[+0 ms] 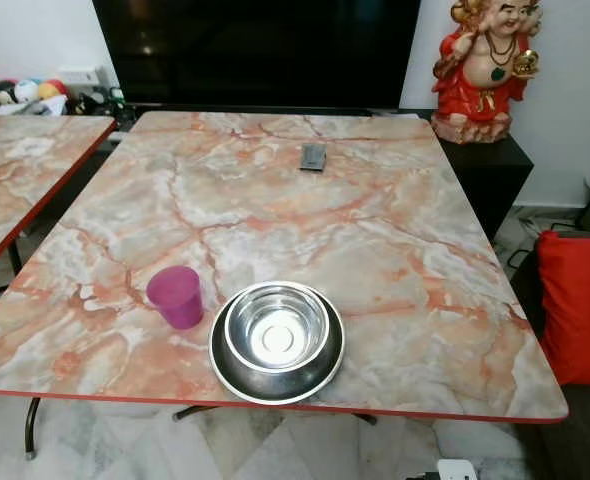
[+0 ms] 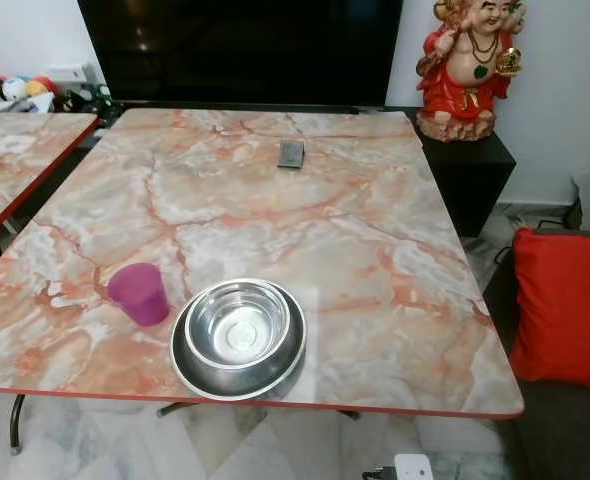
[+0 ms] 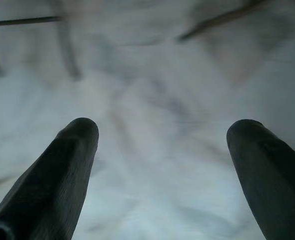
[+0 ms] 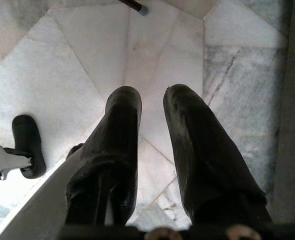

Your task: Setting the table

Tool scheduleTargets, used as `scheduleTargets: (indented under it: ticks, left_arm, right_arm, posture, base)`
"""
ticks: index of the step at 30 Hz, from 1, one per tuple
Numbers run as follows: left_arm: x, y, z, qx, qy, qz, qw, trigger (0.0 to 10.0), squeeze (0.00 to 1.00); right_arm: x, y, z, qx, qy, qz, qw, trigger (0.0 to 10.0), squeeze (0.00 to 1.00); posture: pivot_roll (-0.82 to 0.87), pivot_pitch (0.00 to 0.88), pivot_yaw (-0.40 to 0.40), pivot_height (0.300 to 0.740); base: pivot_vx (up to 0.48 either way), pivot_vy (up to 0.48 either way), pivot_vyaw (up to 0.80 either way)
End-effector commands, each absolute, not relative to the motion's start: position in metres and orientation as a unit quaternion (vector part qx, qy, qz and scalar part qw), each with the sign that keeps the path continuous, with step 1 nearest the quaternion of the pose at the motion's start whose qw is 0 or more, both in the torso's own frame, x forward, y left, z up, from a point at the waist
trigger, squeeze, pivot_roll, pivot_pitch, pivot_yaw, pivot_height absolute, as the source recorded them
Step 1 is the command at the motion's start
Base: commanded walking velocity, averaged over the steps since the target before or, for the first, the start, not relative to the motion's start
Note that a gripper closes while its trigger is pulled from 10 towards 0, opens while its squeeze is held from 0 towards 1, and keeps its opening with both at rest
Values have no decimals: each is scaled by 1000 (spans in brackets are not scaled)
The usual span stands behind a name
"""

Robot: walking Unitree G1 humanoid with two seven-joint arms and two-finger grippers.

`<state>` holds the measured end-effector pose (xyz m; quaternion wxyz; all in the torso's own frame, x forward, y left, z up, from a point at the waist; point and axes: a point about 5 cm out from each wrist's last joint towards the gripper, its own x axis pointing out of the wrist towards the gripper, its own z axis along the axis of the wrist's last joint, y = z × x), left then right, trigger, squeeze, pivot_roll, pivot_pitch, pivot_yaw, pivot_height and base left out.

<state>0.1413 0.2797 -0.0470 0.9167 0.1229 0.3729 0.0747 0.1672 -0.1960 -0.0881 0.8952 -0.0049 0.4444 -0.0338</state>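
While hanging over the pale floor, left pincer (image 3: pixel 162 150) spread wide, blurred; right pincer (image 4: pixel 152 105) seemingly near-closed, empty. Near desk (image 1: pixel 395 240) edge: steel bowl (image 1: pixel 276 328) on plate (image 1: pixel 225 375), pink cup (image 1: pixel 176 296) just beside. Farther back, small dark object (image 1: pixel 313 156).

A steel bowl (image 1: pixel 276 330) sits upright inside a dark round plate (image 1: pixel 237 378) at the lower centre of the frame, near the marble table's (image 1: pixel 375 230) front edge. Just left of the plate, 1 purple cup (image 1: pixel 175 296) stands upright, apart from it.
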Motion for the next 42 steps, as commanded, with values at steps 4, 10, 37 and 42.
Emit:
scheduleTargets:
  ticks: [4,10,37,42]
  left_arm:
    - [150,268,-59,100,386,55,915,10000,0]
    - [170,238,-68,59,396,42,916,10000,0]
    - [162,232,-84,25,451,78,889,10000,0]
    - [159,232,-85,25,456,78,886,10000,0]
  right_arm:
    - [163,-197,-90,3,451,-47,891,10000,0]
    - [162,-198,-91,10,454,-57,889,10000,0]
    - [161,-197,-91,11,453,-56,889,10000,0]
    - [160,-197,-91,20,453,-63,889,10000,0]
  posture:
    - [8,30,17,740]
    - [-14,38,0,740]
    - [4,86,2,740]
    - [5,87,1,740]
  base:
    - [0,0,0]
    - [0,0,0]
    - [0,118,199]
    - [0,454,114]
